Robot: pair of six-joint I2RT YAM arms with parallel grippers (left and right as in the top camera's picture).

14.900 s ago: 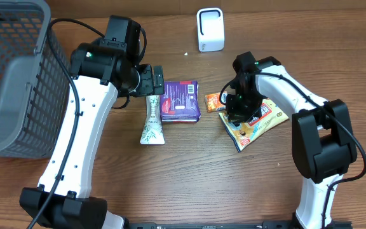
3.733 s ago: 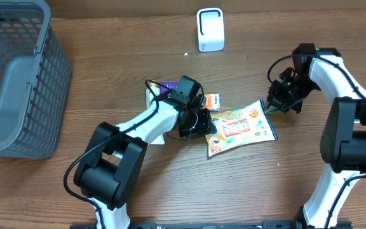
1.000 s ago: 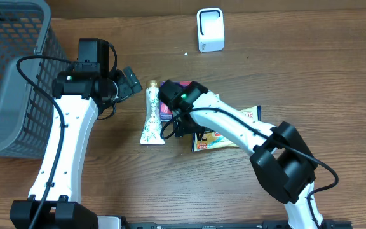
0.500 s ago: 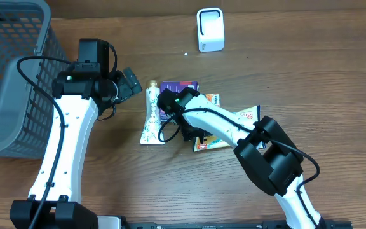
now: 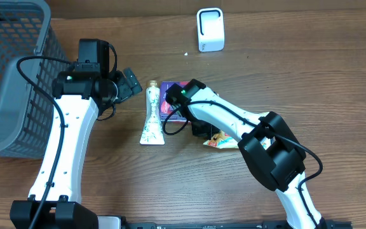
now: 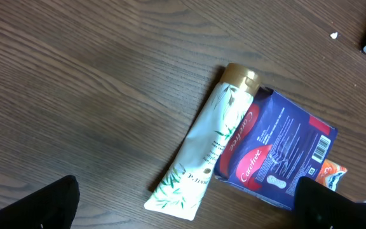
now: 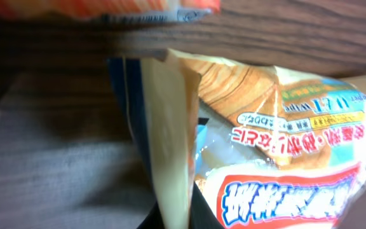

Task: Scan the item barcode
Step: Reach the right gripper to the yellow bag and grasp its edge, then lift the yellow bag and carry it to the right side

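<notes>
Grasp step: right claw (image 5: 201, 131) clenched on snack packet (image 7: 265, 127) edge, left claw (image 5: 129, 84) released; next likely needs lift, barcode toward scanner (image 5: 210, 28).

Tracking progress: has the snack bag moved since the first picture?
Yes. The snack bag has slid left, closer to the purple pack, which has stayed put.
</notes>
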